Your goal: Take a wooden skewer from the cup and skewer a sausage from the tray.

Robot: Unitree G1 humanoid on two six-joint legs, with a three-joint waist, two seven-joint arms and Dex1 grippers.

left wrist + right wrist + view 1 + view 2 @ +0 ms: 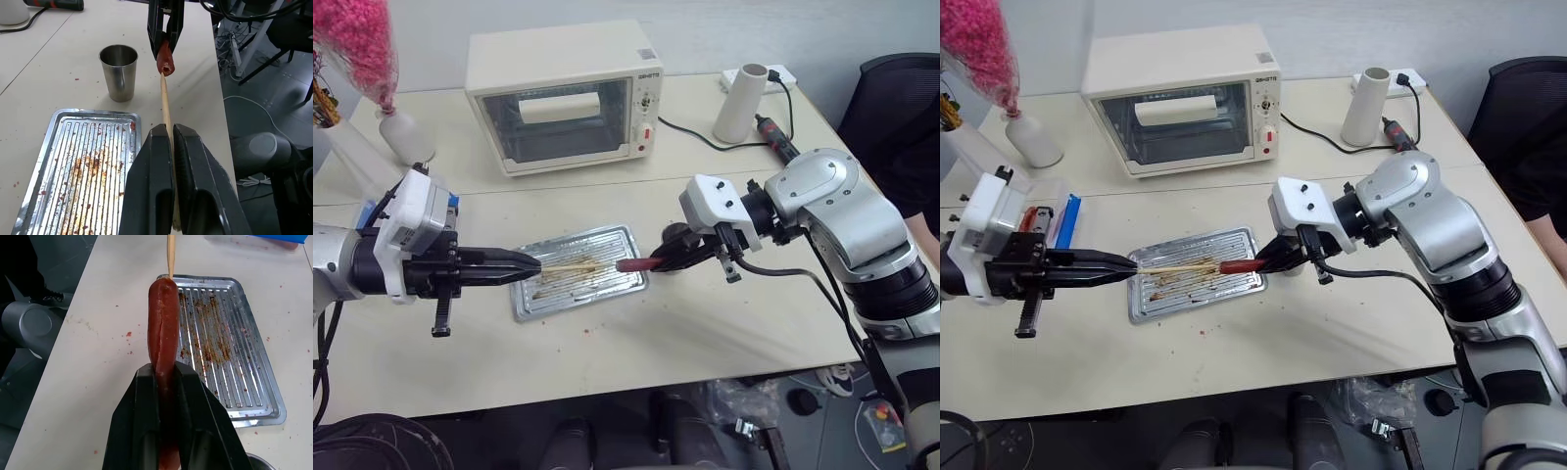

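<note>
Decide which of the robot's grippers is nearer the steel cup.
Right. The right gripper, shut on the sausage, is beside the cup; the left gripper, holding the wooden skewer, is across the tray.

cup (259, 461) cut off at edge

Cream toaster oven (566, 95) at the back of the pale counter (724, 333), white cylindrical roll (741, 103) upright to its right beside a white power strip (781, 75), white bottle (405, 135) with pink flowers (359, 44) at back left, black chair (897, 117) at right
</note>
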